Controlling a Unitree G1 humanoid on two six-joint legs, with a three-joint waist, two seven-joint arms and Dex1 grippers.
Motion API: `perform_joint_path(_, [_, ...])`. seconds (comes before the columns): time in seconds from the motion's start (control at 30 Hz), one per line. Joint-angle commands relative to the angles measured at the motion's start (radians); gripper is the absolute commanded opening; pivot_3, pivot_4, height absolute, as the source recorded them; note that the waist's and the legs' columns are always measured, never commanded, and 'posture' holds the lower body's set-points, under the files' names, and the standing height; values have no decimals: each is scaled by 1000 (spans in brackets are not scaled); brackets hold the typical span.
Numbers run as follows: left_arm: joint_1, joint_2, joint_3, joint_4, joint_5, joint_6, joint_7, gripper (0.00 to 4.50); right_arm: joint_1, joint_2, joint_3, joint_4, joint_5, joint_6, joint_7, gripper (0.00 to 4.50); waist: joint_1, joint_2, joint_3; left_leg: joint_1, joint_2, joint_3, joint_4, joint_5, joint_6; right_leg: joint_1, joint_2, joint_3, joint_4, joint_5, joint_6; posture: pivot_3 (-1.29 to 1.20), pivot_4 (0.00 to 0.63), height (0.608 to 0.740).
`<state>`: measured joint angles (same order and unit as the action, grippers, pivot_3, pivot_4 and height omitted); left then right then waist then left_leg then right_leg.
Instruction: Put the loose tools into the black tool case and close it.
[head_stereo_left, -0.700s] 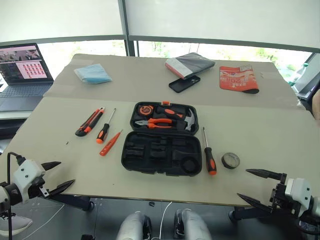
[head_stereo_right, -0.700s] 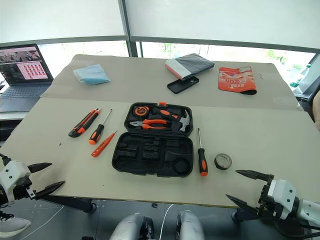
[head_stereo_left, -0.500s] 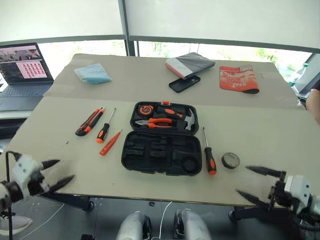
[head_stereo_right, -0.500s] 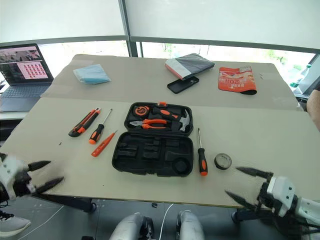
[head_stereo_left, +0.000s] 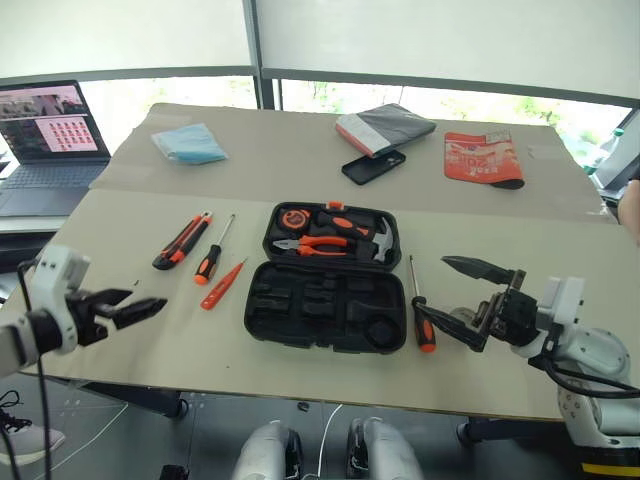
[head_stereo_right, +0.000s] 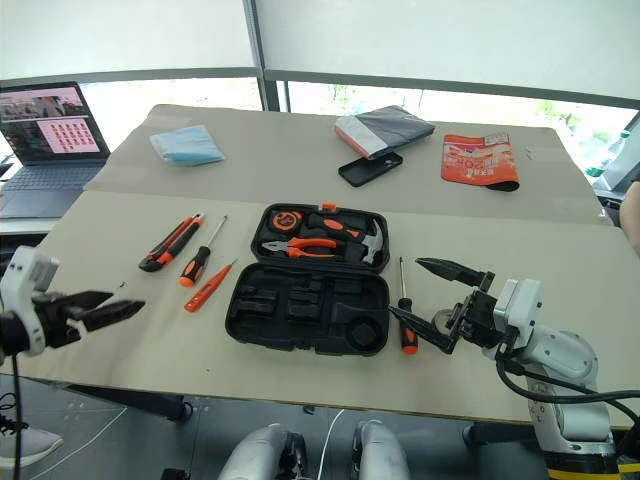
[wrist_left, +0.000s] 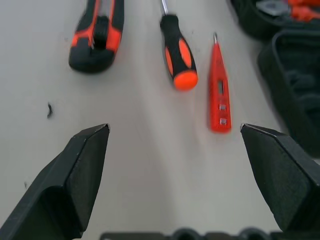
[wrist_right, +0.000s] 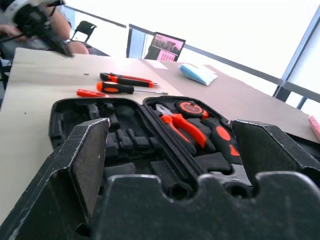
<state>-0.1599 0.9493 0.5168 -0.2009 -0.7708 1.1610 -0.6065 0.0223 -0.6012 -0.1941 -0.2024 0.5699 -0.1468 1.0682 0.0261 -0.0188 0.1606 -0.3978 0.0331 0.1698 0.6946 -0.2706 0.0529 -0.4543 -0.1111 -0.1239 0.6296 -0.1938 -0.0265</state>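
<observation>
Black moulded plastic of the black tool case (head_stereo_left: 325, 285) is lying open at the middle of the tabletop (head_stereo_left: 560, 340), far half carrying pliers (head_stereo_left: 312, 243), a hammer (head_stereo_left: 365, 235) and a tape measure (head_stereo_left: 291, 218), near half showing vacant shaped slots. Nothing loose is packed yet. On the robot's left of the case the utility knife (head_stereo_left: 181, 241), a black-and-orange screwdriver (head_stereo_left: 211, 254) and the slim orange screwdriver (head_stereo_left: 221, 285) are lying side by side, apart from one another. On the right, the second black-and-orange screwdriver (head_stereo_left: 420, 307) is lying just beside the case edge, with the tape roll (head_stereo_right: 446, 320) beyond it, partly hidden by the right gripper (head_stereo_left: 462, 300). That gripper is hovering above the screwdriver handle with jaws spread wide and empty. The left gripper (head_stereo_left: 132, 304) is hanging near the tabletop's front edge, jaws likewise released and holding nothing, pointing toward the three left-hand tools. Judgement: step in hand is approaching a first pick. To do it well, the right jaws should be turning across the screwdriver's handle, descending onto its thick part rather than the thin shaft, and staying clear of the case rim. On the left, the slim orange screwdriver is nearest; closing squarely across its body should be avoiding nudging its neighbour.
</observation>
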Motion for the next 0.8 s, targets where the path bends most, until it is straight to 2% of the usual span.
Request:
perform_joint_path(0.03, [-189,-68,-90,63,43,111,164,4500,-9,13,3,14,-14,-43,20,4491,0,0,0,1,-1,0,0,0,0,1,0,0,0,1,1,0,150,740])
perform_joint_path(0.13, [-310,-126,-177,156,126,80,230,4500,-18,23,14,19,-20,-46,24,4491,-7,-1,0,4,-1,1,0,1,0,4,4,1,1,1,1,0,150,740])
perform_joint_path(0.33, [-454,-181,-349,308,230,35,220,4500,-28,43,23,16,-31,-51,10,4491,-18,-2,1,4,-1,1,0,2,1,4,7,1,2,0,-1,0,150,740])
perform_joint_path(0.53, [-543,-249,-421,481,331,-48,231,4500,1,59,12,-14,-40,-50,-21,4491,-15,-2,1,5,-1,1,0,2,0,4,5,1,2,0,0,0,150,740])
perform_joint_path(0.67, [-570,-293,-427,545,356,-69,208,3412,7,59,9,-33,-45,-43,-38,4500,-15,-2,1,5,-1,1,0,5,4,4,5,1,2,1,-1,0,150,740])
perform_joint_path(0.8, [-569,-305,-440,554,369,-59,177,1876,10,53,9,-50,-44,-34,-55,4500,-14,-2,1,5,-1,1,0,6,6,4,3,1,3,1,0,0,150,740])
